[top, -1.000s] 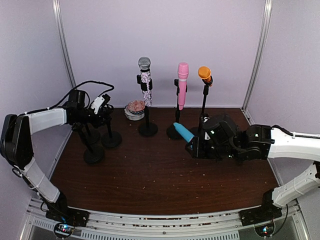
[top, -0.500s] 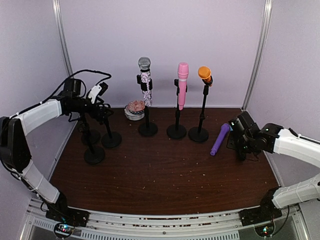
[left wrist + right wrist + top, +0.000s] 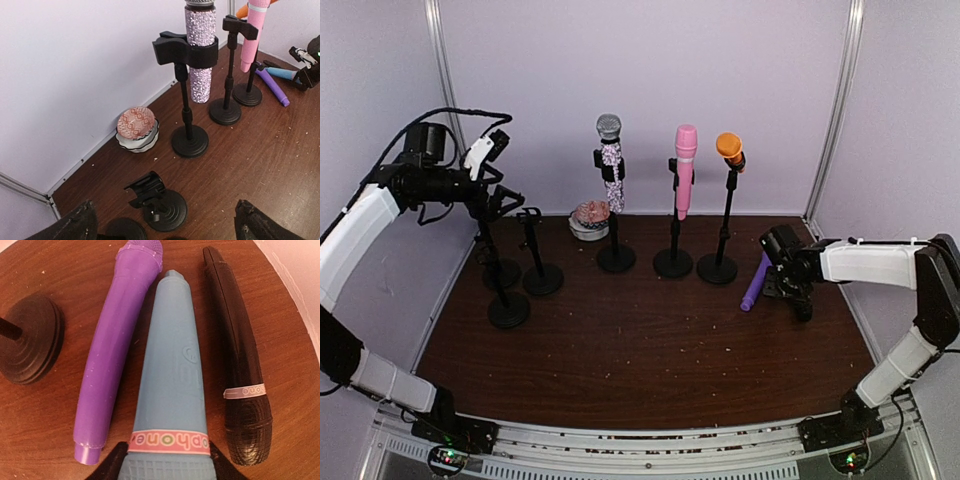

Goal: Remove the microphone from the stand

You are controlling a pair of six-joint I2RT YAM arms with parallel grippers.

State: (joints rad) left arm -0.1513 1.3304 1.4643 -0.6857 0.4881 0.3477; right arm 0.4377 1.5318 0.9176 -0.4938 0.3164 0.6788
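- left pincer [image 3: 162, 224] hangs high at about 9 o'clock of the top view, its fingers spread wide and holding nothing.
- right pincer [image 3: 167, 467] is low at 3 o'clock, opening around the thick end of the blue microphone [image 3: 172, 375].
- table [image 3: 640, 360] carries three loaded stands in a row near 12 o'clock, and the empty stands [image 3: 535, 250] are at 10 o'clock, under the left pincer.
- glitter microphone [image 3: 610, 165] sits clamped in its stand [image 3: 615, 258], long axis upright and head on top. from the left pincer it lies at 3 o'clock in the top view, and at 1 o'clock in the left wrist view.
- i judge the left arm is clearly nearer to it than the right arm, so a level approach from the side fits this one.
- pink microphone [image 3: 685, 170] and orange microphone [image 3: 729, 148] stand further toward 1 o'clock, also upright.
- purple microphone [image 3: 756, 280] and black microphone [image 3: 240, 365] lie flat on each side of the blue one, almost parallel.
- bowls [image 3: 136, 127] are stacked at 11 o'clock near the wall.
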